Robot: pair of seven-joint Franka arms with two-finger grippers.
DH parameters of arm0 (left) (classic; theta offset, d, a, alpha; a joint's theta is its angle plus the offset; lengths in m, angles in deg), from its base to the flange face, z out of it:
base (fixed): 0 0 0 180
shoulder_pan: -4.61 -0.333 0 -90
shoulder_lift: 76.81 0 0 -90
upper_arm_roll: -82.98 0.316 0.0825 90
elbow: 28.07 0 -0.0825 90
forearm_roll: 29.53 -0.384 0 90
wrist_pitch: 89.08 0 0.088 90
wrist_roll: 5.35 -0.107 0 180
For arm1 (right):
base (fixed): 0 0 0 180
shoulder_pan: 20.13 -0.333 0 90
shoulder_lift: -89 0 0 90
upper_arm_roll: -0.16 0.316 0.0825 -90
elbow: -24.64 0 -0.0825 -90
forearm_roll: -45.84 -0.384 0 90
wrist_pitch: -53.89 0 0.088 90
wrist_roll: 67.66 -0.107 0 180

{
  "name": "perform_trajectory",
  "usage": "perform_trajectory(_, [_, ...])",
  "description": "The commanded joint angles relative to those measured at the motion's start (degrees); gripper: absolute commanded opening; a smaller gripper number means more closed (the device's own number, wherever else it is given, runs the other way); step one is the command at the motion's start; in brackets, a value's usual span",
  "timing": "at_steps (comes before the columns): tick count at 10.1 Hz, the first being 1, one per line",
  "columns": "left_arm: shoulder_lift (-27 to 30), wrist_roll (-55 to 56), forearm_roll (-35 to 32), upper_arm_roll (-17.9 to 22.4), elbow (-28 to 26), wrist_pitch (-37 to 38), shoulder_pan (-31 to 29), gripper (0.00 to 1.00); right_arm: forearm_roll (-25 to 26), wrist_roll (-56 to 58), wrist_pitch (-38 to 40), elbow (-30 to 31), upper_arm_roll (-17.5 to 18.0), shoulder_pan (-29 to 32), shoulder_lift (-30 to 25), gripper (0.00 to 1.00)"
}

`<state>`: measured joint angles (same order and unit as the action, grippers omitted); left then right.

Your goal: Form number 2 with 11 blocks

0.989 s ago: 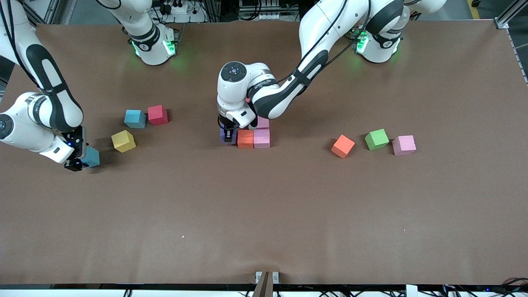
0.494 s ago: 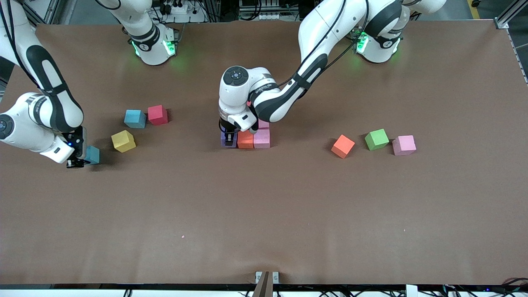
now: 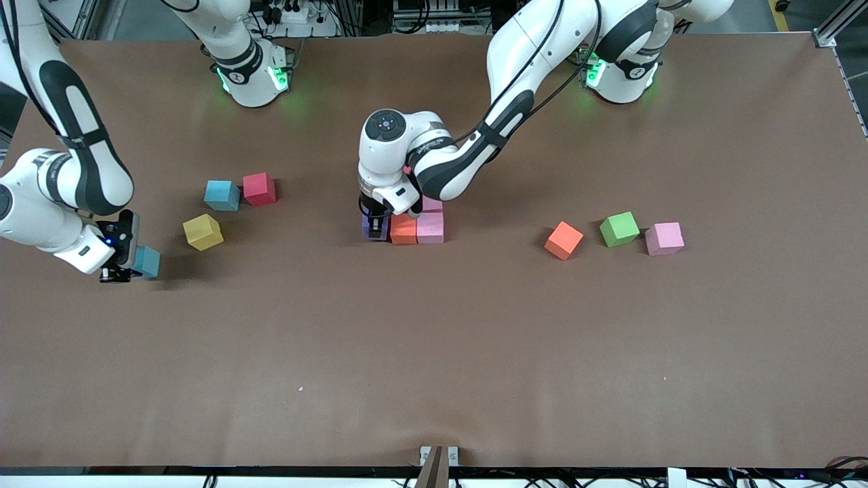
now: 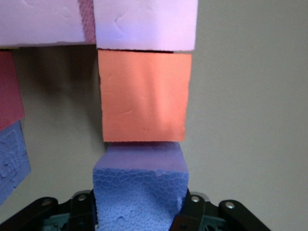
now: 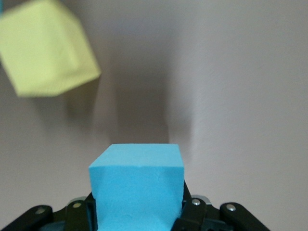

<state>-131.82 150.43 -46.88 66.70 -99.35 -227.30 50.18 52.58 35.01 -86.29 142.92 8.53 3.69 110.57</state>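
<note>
1. Note the table (image 3: 475, 339): loose blocks lie toward both ends.
2. Observe the left gripper (image 3: 375, 225) pinching the purple block (image 4: 139, 185) beside the orange block (image 4: 144, 96); both the left wrist view and the front view show that.
3. Observe the right gripper (image 3: 116, 273) clamping the light blue block (image 5: 137, 185).

We see a brown matte table (image 3: 475, 339) filling nearly the whole front view, evenly lit from above, with soft shadows and a few pale specks (image 3: 300, 389) on its surface. Along its upper edge run aluminium frame rails (image 3: 837, 24), a power strip (image 3: 288, 13) and dark cables over a grey floor (image 3: 135, 17). A small metal bracket (image 3: 437, 455) sits at the middle of the lower edge.
</note>
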Motion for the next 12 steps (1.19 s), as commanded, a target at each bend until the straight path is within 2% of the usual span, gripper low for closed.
perform_trajectory(1, [-1.0, 2.9, 0.8, 1.2, 1.3, -0.6, 1.1, 0.51, -0.2, -12.2, 1.3, 0.6, 0.2, -5.2, -3.1, 0.22])
perform_trajectory(3, [-1.3, 2.9, 0.9, 1.3, 1.3, -0.6, 1.1, 0.51, -0.4, -22.9, 1.3, -0.5, -0.2, -9.6, -3.6, 0.22])
perform_trajectory(5, [-1.5, 2.9, 0.8, 1.4, 1.3, -0.6, 1.1, 0.51, -0.5, -34.2, 1.7, -0.6, -0.1, -13.1, -6.5, 0.22])
perform_trajectory(9, [-1.9, 2.7, 0.8, 2.3, 1.3, -1.2, 1.1, 0.51, -1.2, -48.1, 3.8, -0.6, 0.4, -16.9, -9.5, 0.22])
perform_trajectory(12, [-2.3, 2.5, 0.8, 2.8, 1.4, -2.7, 1.2, 0.55, -7.3, -50.6, 4.1, -0.7, 0.2, -17.8, -9.5, 0.22])
